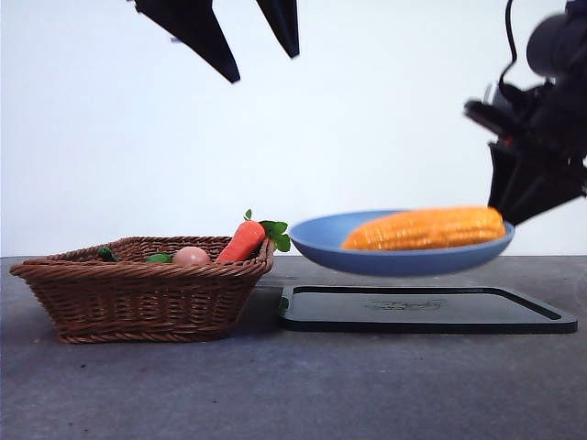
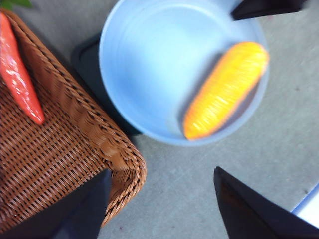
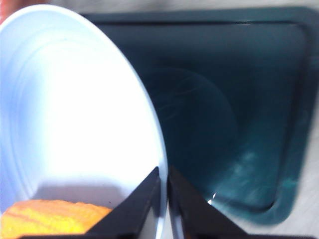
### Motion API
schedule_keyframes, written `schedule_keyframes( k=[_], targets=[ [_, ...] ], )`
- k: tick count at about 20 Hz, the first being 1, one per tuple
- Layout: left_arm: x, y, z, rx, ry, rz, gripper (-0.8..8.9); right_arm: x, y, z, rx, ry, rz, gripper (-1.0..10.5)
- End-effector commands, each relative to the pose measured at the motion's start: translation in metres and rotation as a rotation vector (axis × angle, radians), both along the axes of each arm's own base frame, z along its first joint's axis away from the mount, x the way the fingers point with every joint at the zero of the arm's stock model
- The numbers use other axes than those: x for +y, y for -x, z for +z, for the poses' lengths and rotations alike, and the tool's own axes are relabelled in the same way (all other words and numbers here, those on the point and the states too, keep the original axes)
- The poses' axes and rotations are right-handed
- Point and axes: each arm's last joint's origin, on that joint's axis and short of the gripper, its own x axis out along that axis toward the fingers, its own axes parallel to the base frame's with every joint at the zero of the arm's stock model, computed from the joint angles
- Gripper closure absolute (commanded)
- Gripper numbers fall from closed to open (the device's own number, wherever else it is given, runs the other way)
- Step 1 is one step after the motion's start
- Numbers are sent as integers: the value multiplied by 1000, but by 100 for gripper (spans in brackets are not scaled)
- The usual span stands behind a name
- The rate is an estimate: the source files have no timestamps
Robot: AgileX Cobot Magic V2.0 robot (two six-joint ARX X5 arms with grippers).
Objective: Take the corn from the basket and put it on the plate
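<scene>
The orange-yellow corn (image 1: 426,227) (image 2: 224,89) (image 3: 50,216) lies across the light-blue plate (image 1: 404,261) (image 2: 149,64) (image 3: 75,99). The plate hangs level a little above the black tray. My right gripper (image 1: 507,213) (image 3: 164,186) is shut on the plate's rim at its right side, close to one end of the corn. My left gripper (image 1: 264,64) (image 2: 159,199) is open and holds nothing, high above the gap between the plate and the brown wicker basket (image 1: 138,293) (image 2: 60,149).
The flat black tray (image 1: 422,307) (image 3: 224,99) lies on the grey table under the plate, right of the basket. In the basket are a red-orange carrot (image 1: 241,241) (image 2: 20,74) with green leaves, a pinkish-brown ball (image 1: 191,257) and some green pieces.
</scene>
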Motion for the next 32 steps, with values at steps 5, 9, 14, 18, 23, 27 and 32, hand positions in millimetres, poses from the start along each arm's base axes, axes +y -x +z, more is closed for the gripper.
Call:
schedule_keyframes(
  k=[5,9,14,18,23,27,32],
  targets=[
    [10,13,24,-66,64,-4,475,-13,-39,-32,27,-29,-80,944],
    [13,15,28,-71,78,3,475,-14,-53,-46,46,-38,-78,944],
    [13,15,28,-71,78,4,475,-13,-57,-49,20,-33,-65,944],
    [13,15,28,-72,79,4,475,-13,-55,-51,51,-35,-64,809],
    [13,15,28,-69,76,3,475,-16,-50,-41,50,-37,-71,721],
    [13,15,28,-77,73,-5,475,-26,-29,0,-5,-24,-72,721],
    [13,15,28,-84,64,-20,475,-24,31,72,-113,15,17,721]
  ],
)
